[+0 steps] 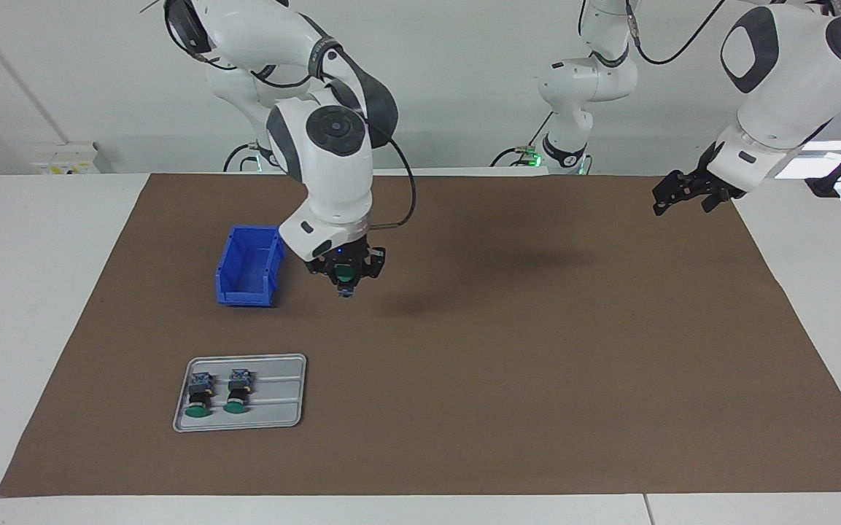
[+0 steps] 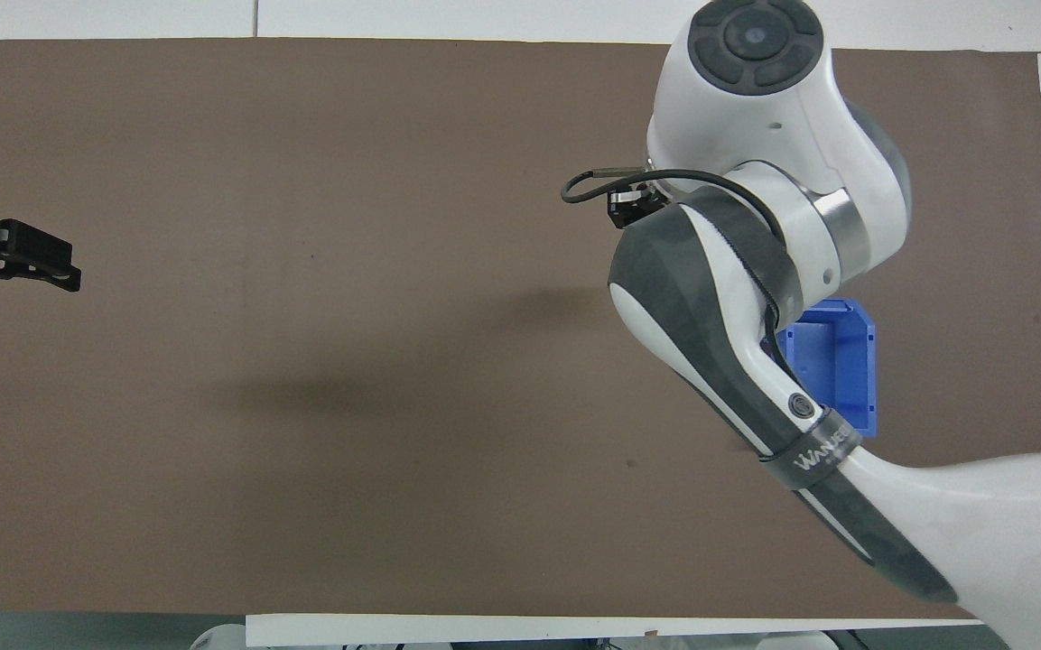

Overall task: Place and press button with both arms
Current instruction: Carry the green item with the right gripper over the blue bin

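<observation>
My right gripper (image 1: 346,286) hangs over the brown mat beside the blue bin, shut on a button (image 1: 346,274). The button's green cap faces the camera and its blue-grey base points down. Two more buttons (image 1: 200,394) (image 1: 238,390) lie side by side in a grey tray (image 1: 281,397), farther from the robots than the bin. My left gripper (image 1: 679,203) (image 2: 19,271) waits open and empty above the mat's edge at the left arm's end of the table. In the overhead view the right arm's own wrist hides the held button and the tray.
A blue open bin (image 1: 249,266) (image 2: 836,361) stands on the brown mat (image 1: 508,350) at the right arm's end. White table surface (image 1: 33,292) borders the mat on all sides.
</observation>
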`<state>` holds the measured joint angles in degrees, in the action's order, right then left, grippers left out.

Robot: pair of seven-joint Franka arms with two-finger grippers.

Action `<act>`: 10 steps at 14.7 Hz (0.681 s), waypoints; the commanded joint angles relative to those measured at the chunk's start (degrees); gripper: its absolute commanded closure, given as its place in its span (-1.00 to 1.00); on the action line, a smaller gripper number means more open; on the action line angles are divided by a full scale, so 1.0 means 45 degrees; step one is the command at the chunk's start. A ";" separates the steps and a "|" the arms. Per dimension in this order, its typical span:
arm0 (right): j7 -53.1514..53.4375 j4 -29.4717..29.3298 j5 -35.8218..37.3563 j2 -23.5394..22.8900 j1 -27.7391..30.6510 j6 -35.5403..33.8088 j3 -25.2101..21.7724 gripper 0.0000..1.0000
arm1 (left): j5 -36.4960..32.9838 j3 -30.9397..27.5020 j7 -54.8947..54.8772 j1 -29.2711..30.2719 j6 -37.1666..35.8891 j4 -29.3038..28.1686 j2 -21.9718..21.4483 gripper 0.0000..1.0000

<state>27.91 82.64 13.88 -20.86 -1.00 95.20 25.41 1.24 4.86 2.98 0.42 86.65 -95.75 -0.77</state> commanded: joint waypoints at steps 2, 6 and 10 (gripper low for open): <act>-0.1804 0.1710 -0.0232 0.1682 0.0613 -0.0802 -0.0023 0.53 | -0.0061 0.0034 -0.0115 0.0082 0.0158 -0.0285 -0.0259 -1.00; -0.3873 0.2670 -0.0252 0.3246 0.1452 -0.1639 -0.0023 0.53 | -0.0042 0.0034 -0.0096 0.0082 0.0158 -0.0285 -0.0259 -1.00; -0.4542 0.3452 -0.1164 0.4399 0.1825 -0.1994 -0.0507 0.53 | -0.0042 0.0034 -0.0096 0.0082 0.0158 -0.0285 -0.0259 -1.00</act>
<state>9.47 94.04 12.04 -5.06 5.97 85.61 24.67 1.24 4.86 2.98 0.42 86.65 -95.75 -0.77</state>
